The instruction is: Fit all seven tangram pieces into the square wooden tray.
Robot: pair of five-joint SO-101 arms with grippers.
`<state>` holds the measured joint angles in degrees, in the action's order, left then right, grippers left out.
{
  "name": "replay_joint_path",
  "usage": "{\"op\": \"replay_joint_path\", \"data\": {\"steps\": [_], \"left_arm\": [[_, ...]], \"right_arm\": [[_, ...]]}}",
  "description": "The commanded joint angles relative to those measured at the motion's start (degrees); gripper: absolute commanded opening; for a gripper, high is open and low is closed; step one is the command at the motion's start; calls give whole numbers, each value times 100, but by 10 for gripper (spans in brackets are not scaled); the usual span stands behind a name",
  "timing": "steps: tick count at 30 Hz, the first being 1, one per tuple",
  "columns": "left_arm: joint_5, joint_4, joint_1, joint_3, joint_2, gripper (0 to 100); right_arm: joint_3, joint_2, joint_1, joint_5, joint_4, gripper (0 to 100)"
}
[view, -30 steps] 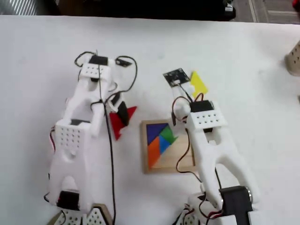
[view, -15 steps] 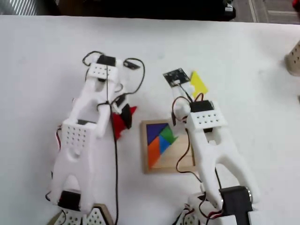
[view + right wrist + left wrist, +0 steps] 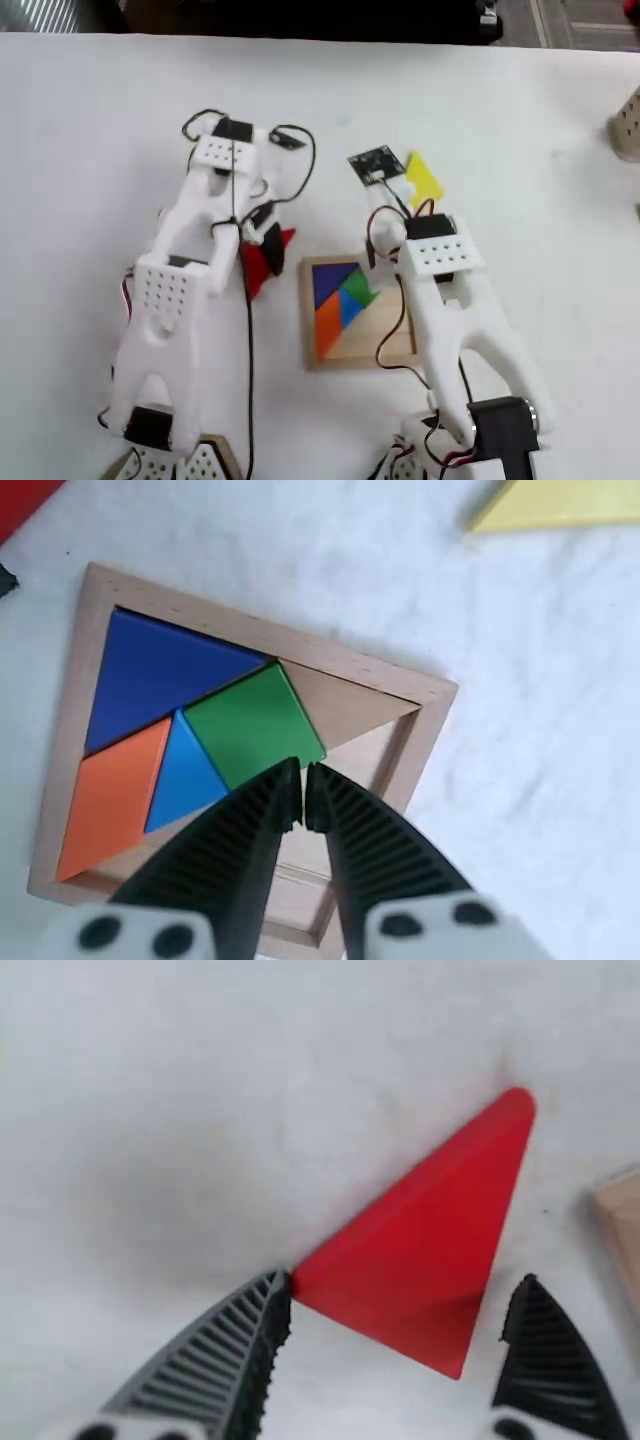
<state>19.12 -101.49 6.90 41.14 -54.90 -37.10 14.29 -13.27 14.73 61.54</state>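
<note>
Left gripper (image 3: 400, 1300) fingers apart astride red triangle (image 3: 420, 1250), right gripper (image 3: 303, 785) fingers closed over wooden tray (image 3: 350, 663), yellow piece (image 3: 423, 178) outside it.

My left arm (image 3: 175, 300) stretches well out from its base, then folds at the far end so the wrist tips back and down. The left gripper (image 3: 400, 1282) hangs low with its jaws spread wide, the grey ribbed finger (image 3: 235, 1350) and the black finger (image 3: 545, 1360) well apart. My right arm (image 3: 455, 310) leans forward from its base (a shorter reach than the left). The right gripper (image 3: 303, 778) points down, its jaws closed together with only a sliver between the tips.
</note>
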Motion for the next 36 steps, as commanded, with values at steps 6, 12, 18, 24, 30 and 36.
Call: {"op": "replay_joint_path", "data": {"steps": [6, 12, 18, 24, 30, 36], "left_arm": [[105, 369, 57, 105, 224, 328], [149, 492, 92, 114, 233, 325], [53, 932, 48, -782, 1253, 325], [-308, 2919, 75, -3675, 3231, 328], [-316, 3552, 75, -4598, 3714, 328], [-316, 3525, -57, -4167, 3160, 329]], "right_arm": [[35, 224, 48, 62, -84, 17], [35, 242, 48, 62, -75, 17], [35, 242, 48, 62, -75, 17], [35, 215, 22, 62, -92, 17], [35, 207, 13, 62, -92, 17], [-53, 215, 4, 62, -171, 17]]}}
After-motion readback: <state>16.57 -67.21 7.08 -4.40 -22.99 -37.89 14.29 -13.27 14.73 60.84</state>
